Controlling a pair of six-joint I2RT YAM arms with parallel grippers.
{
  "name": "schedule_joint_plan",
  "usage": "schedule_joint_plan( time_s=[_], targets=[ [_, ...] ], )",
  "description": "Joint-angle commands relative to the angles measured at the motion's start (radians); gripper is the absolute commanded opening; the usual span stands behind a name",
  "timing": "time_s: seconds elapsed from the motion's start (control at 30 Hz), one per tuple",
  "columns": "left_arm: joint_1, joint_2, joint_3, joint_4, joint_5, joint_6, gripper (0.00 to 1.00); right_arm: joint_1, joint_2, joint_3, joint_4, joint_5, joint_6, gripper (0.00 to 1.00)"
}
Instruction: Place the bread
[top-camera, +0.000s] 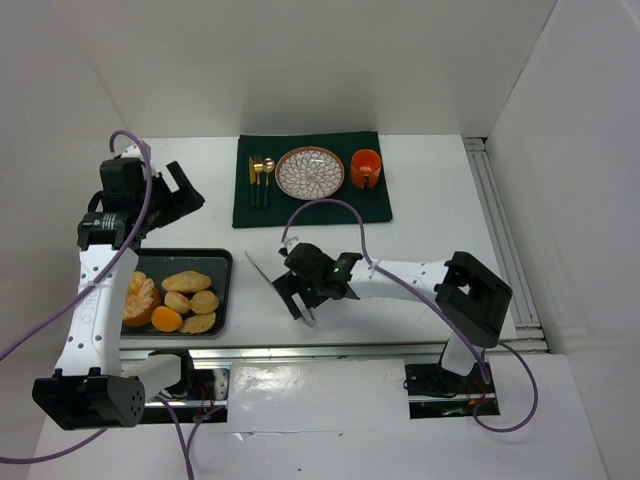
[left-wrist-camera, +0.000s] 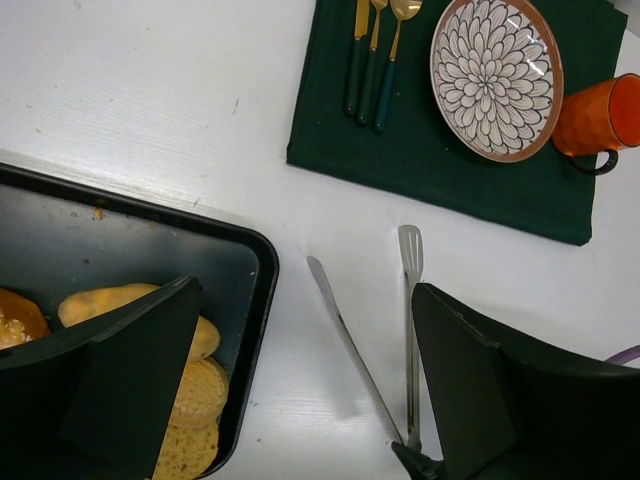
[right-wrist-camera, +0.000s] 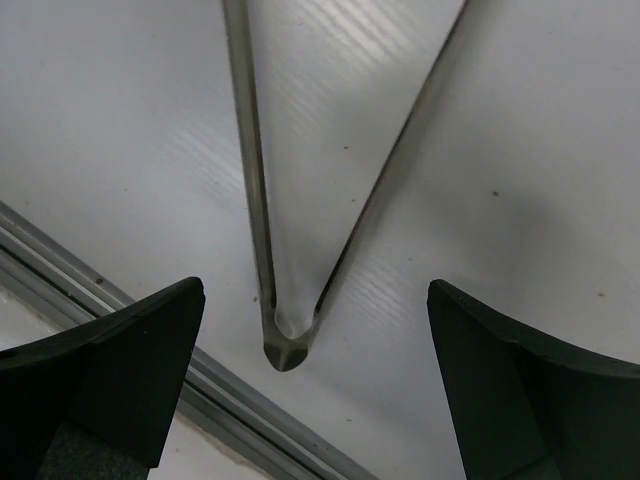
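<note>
We locate the bread (top-camera: 186, 281) in the dark tray (top-camera: 224, 258) at the near left of the table (top-camera: 440, 220). Four rolls lie in the tray's right half, close together, with a crumb-topped bun (top-camera: 140, 297) and a tangerine (top-camera: 166, 319) just beside them on the left. None of the rolls is held by either arm. The metal tongs (right-wrist-camera: 250, 180) lie flat on the table to the right of the tray, arms spread in a V, hinge end toward the near edge. The right gripper (right-wrist-camera: 315, 290) is positioned over that hinge end with its jaws spread wide, one finger on each side. The wrist view shows clear table between the fingers and the metal, so nothing is grasped. The left gripper (left-wrist-camera: 305, 290) is likewise released and empty. Its wrist view looks down on the tray's right rim and the tongs. At the far side lies a green placemat (top-camera: 370, 205) carrying cutlery (top-camera: 260, 180), a patterned plate (top-camera: 310, 172) and an orange mug (top-camera: 365, 168).
</note>
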Motion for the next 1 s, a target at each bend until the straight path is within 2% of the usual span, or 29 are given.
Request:
schedule_joint_plan(
  time_s=[0.0, 0.27, 0.43, 0.53, 0.57, 0.63, 0.7, 0.77, 0.8, 0.93, 0.97],
  targets=[
    [0.012, -0.008, 0.023, 0.013, 0.017, 0.003, 1.0, 0.034, 0.027, 0.013, 0.069, 0.029, -0.048, 1.0],
    [0.012, -0.008, 0.014, 0.013, 0.028, 0.021, 1.0, 0.046, 0.22, 0.134, 0.067, 0.141, -0.077, 1.0],
    [0.021, 0.001, 0.014, 0.013, 0.038, 0.021, 1.0, 0.055, 0.252, 0.169, 0.119, 0.269, -0.053, 1.0],
    [0.021, 0.001, 0.014, 0.013, 0.049, 0.021, 1.0, 0.055, 0.275, 0.169, 0.145, 0.296, -0.031, 1.0],
    [0.021, 0.001, 0.014, 0.013, 0.049, 0.021, 1.0, 0.055, 0.275, 0.153, 0.156, 0.296, -0.019, 0.92],
    [0.021, -0.008, 0.005, 0.013, 0.058, 0.021, 1.0, 0.055, 0.235, 0.119, 0.223, 0.267, -0.019, 0.84],
    [0.021, -0.008, 0.005, 0.013, 0.058, 0.032, 1.0, 0.055, 0.193, 0.08, 0.254, 0.248, -0.031, 0.69],
    [0.021, -0.008, 0.005, 0.013, 0.058, 0.032, 1.0, 0.055, 0.166, 0.071, 0.264, 0.239, -0.045, 0.59],
    [0.021, -0.008, 0.005, 0.013, 0.058, 0.032, 1.0, 0.055, 0.14, 0.071, 0.264, 0.239, -0.045, 0.47],
    [0.021, -0.018, 0.017, 0.013, 0.058, 0.023, 1.0, 0.055, 0.044, 0.082, 0.213, 0.253, -0.077, 0.33],
    [0.021, -0.018, 0.028, 0.013, 0.069, 0.023, 1.0, 0.055, 0.021, 0.094, 0.186, 0.203, -0.092, 0.31]
  ],
)
